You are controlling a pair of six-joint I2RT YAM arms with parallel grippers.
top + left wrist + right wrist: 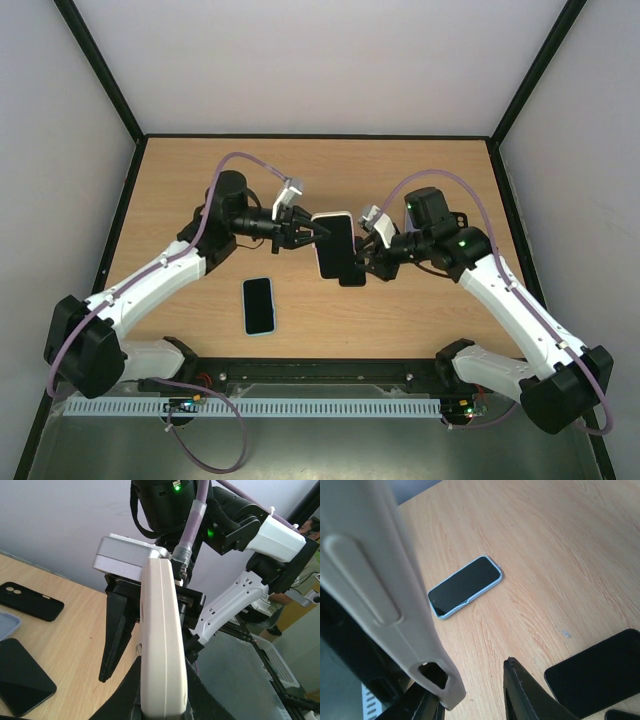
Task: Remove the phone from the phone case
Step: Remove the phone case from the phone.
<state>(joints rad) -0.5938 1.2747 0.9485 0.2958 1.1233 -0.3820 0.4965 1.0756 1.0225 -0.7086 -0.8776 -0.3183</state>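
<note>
Cream phone case (pixel 162 645), with the phone (pixel 334 246) seated inside it, is clamped edge-on in the left gripper (pixel 310 234), lifted off the table (pixel 560 555). Facing it, the right gripper (pixel 364 256) has its jaws apart around the case's far end. One finger (pixel 520 695) stands clear of the plastic, with a gap showing. This looks like the peeling step, where one side anchors and the other works an edge loose. Next, the right gripper likely needs to close on the case's rim alone and pull it back off the phone.
</note>
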